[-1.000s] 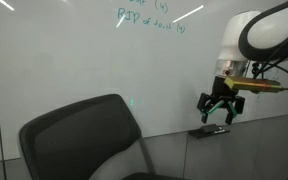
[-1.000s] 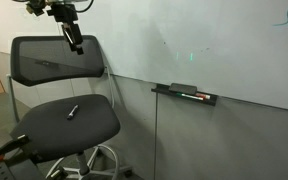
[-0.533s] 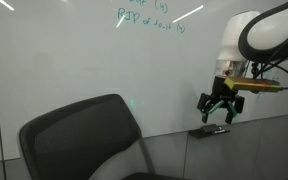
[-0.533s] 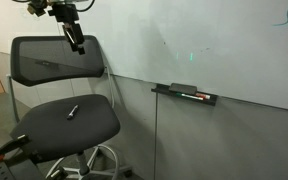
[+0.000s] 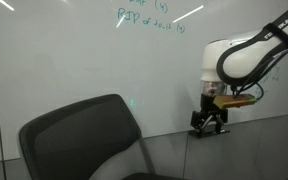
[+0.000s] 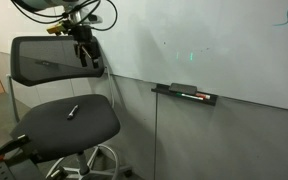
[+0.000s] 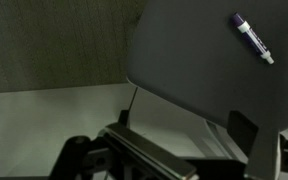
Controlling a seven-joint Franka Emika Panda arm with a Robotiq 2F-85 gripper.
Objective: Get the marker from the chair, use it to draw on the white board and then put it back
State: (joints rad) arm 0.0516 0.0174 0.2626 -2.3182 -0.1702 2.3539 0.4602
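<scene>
- Since the frame half a second back, your arm has swung across and dropped. The pincer (image 5: 211,122) now sits lower and further left in an exterior view, down at the board's bottom edge.
- Same change from the opposite side: the pincer (image 6: 84,52) has come down and over, and now hangs in front of the top corner of the backrest. More of the arm body shows along the top of that frame than before.
- Pincer state: released. In the wrist view its dark parts show low at either side with a wide gap and nothing held between them. Both exterior views are too small to confirm finger spacing.
- Marker (image 6: 72,111): lying flat on the padded surface of the chair (image 6: 44,128), near the middle of the seat and well below the pincer. No contact.
- Wrist view: the marker (image 7: 252,38) shows in the upper right, lying slantwise on the dark seat. It has a dark blue barrel and a pale end, and sits well clear of the pincer parts.
- Chair backrest (image 5: 84,140) fills the lower left of an exterior view, apart from the arm.
- White board (image 5: 64,60) is glossy with streaked light reflections, and teal handwriting (image 5: 149,15) runs along its top.
- Ledge (image 6: 184,93) under the board carries thin pens. Detail too small to read.
</scene>
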